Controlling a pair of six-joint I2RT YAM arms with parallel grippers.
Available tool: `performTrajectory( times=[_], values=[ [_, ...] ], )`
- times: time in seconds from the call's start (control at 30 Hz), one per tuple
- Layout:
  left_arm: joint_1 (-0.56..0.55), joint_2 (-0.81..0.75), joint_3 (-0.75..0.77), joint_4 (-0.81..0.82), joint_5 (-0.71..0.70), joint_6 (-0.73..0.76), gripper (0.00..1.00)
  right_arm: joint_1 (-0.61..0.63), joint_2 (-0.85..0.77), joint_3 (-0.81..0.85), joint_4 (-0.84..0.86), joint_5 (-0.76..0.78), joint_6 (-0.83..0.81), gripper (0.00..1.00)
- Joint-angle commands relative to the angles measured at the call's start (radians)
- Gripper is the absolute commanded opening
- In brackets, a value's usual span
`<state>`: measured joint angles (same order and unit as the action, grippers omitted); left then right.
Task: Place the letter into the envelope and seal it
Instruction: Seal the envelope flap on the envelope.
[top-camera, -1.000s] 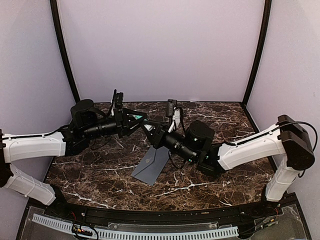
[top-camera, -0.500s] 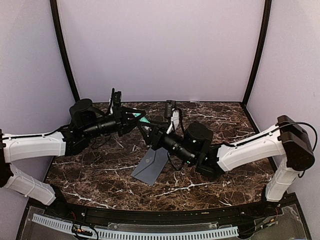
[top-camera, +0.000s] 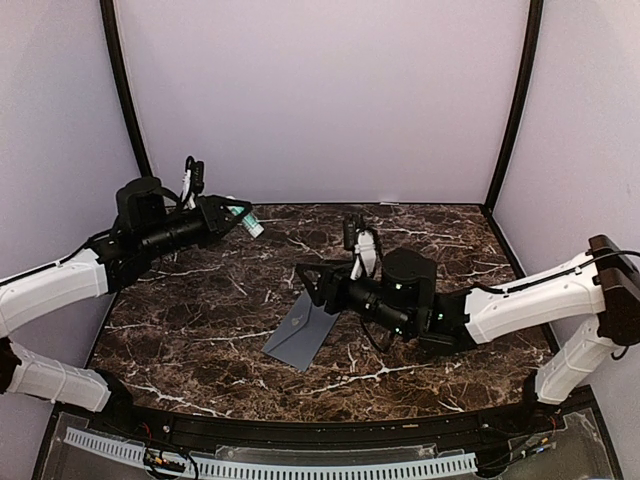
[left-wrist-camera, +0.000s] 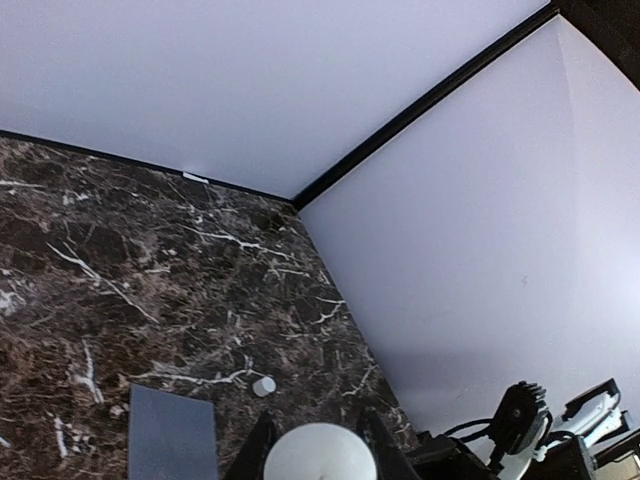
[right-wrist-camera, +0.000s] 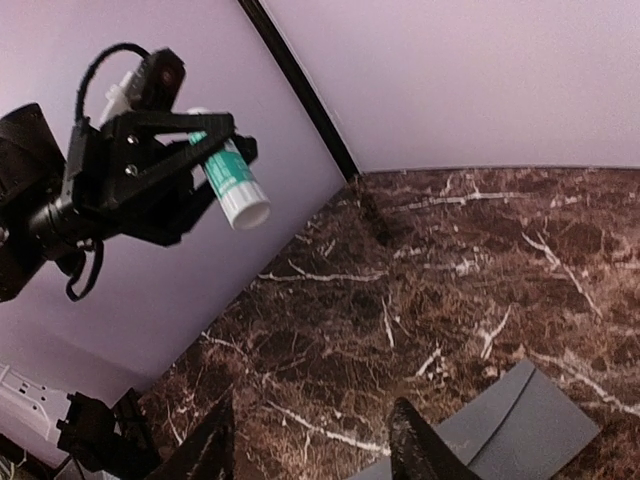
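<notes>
The slate-grey envelope (top-camera: 300, 335) lies flat on the marble table, its corner also showing in the right wrist view (right-wrist-camera: 520, 425) and the left wrist view (left-wrist-camera: 170, 440). The letter is not in view. My left gripper (top-camera: 238, 214) is raised at the back left, shut on a white and green glue stick (top-camera: 250, 223), which is also seen from the right wrist (right-wrist-camera: 232, 182) and end-on between the left fingers (left-wrist-camera: 320, 455). My right gripper (top-camera: 306, 279) is open and empty, high above the table.
A small white cap (left-wrist-camera: 263, 386) lies on the marble beyond the envelope. The table (top-camera: 200, 340) is dark brown marble with lilac walls at the back and sides. The right arm (top-camera: 520, 305) stretches across the right half.
My left gripper has pulled back to the left and up with the glue stick, away from my right gripper. My right gripper has dropped slightly toward the envelope.
</notes>
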<state>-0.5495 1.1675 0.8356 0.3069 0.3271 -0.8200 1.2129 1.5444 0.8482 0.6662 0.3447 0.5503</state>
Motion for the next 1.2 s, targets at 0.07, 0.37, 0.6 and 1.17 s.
performTrajectory(
  times=[0.07, 0.37, 0.6, 1.17],
  values=[
    [0.085, -0.033, 0.089, -0.329, 0.002, 0.336, 0.0, -0.036, 0.069, 0.141, -0.505, -0.062, 0.134, 0.33],
    [0.095, -0.07, 0.06, -0.417, -0.163, 0.534, 0.0, -0.098, 0.281, 0.371, -0.797, -0.216, 0.193, 0.05],
    [0.095, -0.081, 0.011, -0.389, -0.179, 0.556, 0.0, -0.126, 0.398, 0.519, -0.911, -0.245, 0.181, 0.0],
    [0.095, -0.08, -0.015, -0.353, -0.111, 0.559, 0.0, -0.165, 0.532, 0.628, -0.953, -0.263, 0.169, 0.0]
  ],
)
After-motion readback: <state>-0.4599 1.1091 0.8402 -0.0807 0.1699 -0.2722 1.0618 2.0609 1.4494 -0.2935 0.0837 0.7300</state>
